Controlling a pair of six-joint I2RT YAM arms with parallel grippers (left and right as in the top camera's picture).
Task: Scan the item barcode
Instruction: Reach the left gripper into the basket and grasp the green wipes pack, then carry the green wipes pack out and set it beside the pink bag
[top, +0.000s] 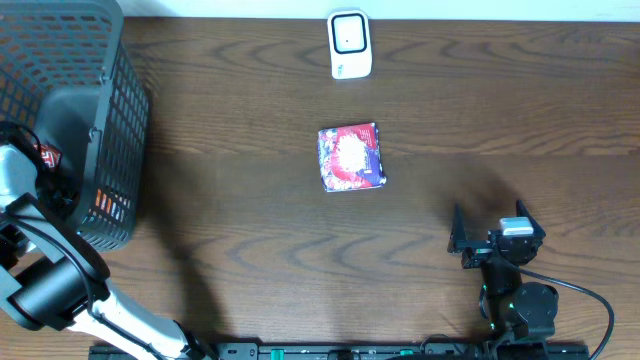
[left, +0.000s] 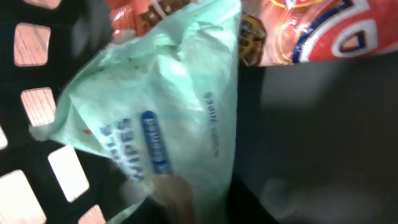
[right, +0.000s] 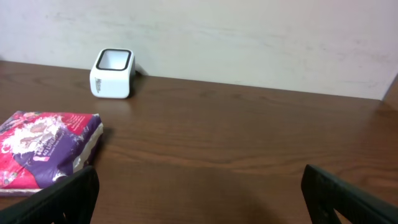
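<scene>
**Scanner and items: where you'll find them**

Your white scanner (top: 350, 44), with its dark-rimmed window, sits at the far edge of the table (top: 250, 250). A red-and-purple packet (top: 351, 157) lies flat mid-table, well apart from it. A pale green wipes pack (left: 161, 112) lies crumpled and tilted inside the black basket (top: 120, 130).

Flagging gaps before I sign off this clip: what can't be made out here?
Left gripper: overhead, hidden inside the basket; left wrist, blur and the wipes pack fill the frame, so its grip is unclear.
Barcodes: none readable on the wipes pack or the red packet; overhead too small, right wrist edge crops the packet.
</scene>
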